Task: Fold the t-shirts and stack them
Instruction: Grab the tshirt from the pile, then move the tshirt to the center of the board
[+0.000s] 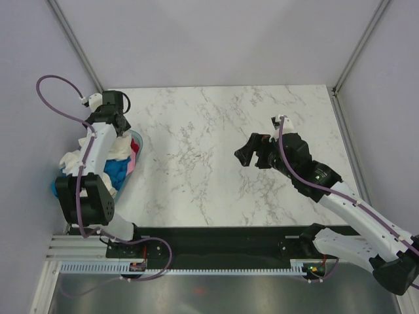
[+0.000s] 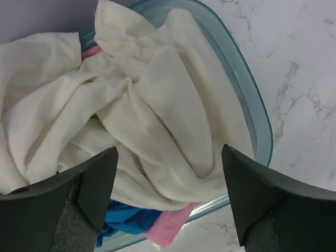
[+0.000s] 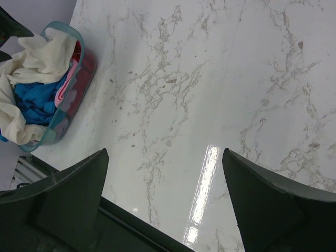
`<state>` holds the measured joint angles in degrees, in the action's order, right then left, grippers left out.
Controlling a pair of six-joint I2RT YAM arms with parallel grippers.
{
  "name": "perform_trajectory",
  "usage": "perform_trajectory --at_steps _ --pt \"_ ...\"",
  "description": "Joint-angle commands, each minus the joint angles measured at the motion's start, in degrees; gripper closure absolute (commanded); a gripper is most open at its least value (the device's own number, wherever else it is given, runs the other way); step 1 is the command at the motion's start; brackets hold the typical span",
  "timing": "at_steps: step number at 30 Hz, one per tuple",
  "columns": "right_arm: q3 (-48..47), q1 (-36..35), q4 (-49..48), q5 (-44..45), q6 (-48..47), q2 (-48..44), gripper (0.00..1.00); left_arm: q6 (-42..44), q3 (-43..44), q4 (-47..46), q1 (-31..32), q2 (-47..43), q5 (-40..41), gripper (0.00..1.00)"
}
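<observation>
Left pincer [image 2: 169,173] gapes wide, gripping nothing, just above the cream shirt [image 2: 157,105], which heaps over blue [image 2: 126,219] and pink [image 2: 170,227] shirts in the basket [image 2: 254,121]. Right pincer [image 3: 164,163], equally wide and empty, hangs over the counter [image 3: 210,79]; its wrist view shows red cloth [image 3: 86,62] against the basket wall, hidden in the left wrist view

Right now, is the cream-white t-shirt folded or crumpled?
Crumpled: the cream-white t-shirt lies bunched in loose creases in the pale blue basket, spilling over its rim.
</observation>
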<state>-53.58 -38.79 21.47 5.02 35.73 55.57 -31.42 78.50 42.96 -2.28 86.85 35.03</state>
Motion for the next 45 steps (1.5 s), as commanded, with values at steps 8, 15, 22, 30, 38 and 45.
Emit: perform_trajectory --at_steps 8,15,22,30,38,45 --pt "1.11 0.03 -4.51 -2.82 -0.74 -0.90 0.02 3.89 8.24 -0.60 -1.23 8.08 -3.03 0.89" --pt "0.41 0.03 -4.25 -0.71 -0.92 -2.13 0.02 10.15 28.17 0.02 3.32 2.90 -12.55 0.98" --pt "-0.38 0.03 -4.34 0.87 -0.66 -2.31 0.02 2.32 56.96 -2.62 11.85 5.16 -49.68 0.98" --pt "0.41 0.03 0.05 7.27 2.94 -4.94 0.02 1.89 37.48 -11.48 23.82 -3.87 -55.05 0.97" --pt "4.10 0.03 10.16 19.93 11.12 -11.18 0.02 3.90 -10.71 -15.45 29.87 -9.33 -53.94 0.44" --pt "7.27 0.37 12.63 29.34 13.59 -10.60 0.04 0.31 -23.91 -21.59 33.66 -9.77 -52.50 0.28"
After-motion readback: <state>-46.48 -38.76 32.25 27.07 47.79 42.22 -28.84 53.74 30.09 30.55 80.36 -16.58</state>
